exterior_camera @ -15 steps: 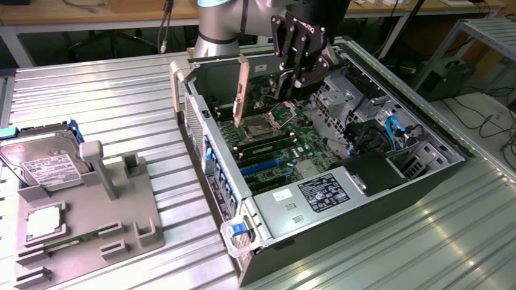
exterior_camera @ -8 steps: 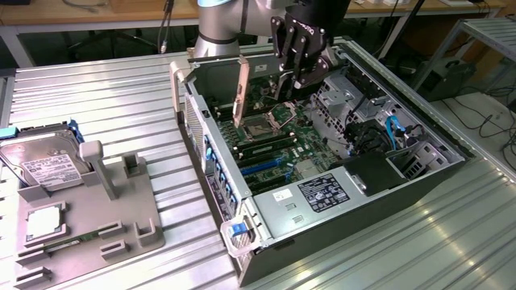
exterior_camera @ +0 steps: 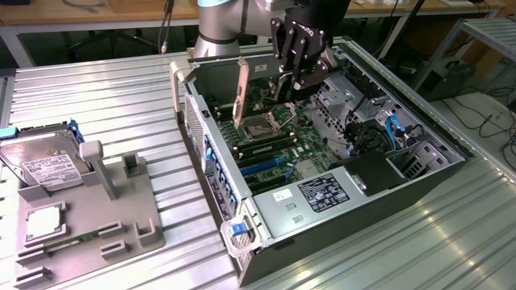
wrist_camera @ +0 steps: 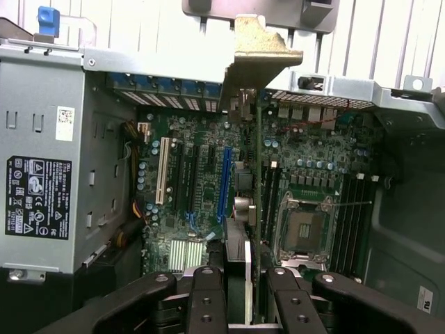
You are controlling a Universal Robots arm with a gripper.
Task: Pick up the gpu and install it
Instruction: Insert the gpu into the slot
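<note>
The gpu [exterior_camera: 241, 90] hangs edge-down over the open computer case [exterior_camera: 419, 175], pale bracket toward the case's rear wall. My gripper [exterior_camera: 294, 84] is shut on its far end, well above the motherboard [exterior_camera: 303, 136]. In the wrist view the gpu [wrist_camera: 259, 49] is edge-on, a thin line running from the bracket down between the fingers [wrist_camera: 208, 299] of my gripper [wrist_camera: 240, 292]. It hovers between the blue expansion slot [wrist_camera: 224, 184] and the CPU socket [wrist_camera: 302, 229]. The card's lower edge looks clear of the board, though contact cannot be told.
A labelled power supply [exterior_camera: 322, 193] fills the near end of the case. Drive bays and blue cables [exterior_camera: 395, 130] sit at the exterior view's right. On the exterior view's left, a grey fixture [exterior_camera: 121, 211] holds a silver hard drive [exterior_camera: 40, 163] and a chip [exterior_camera: 45, 220].
</note>
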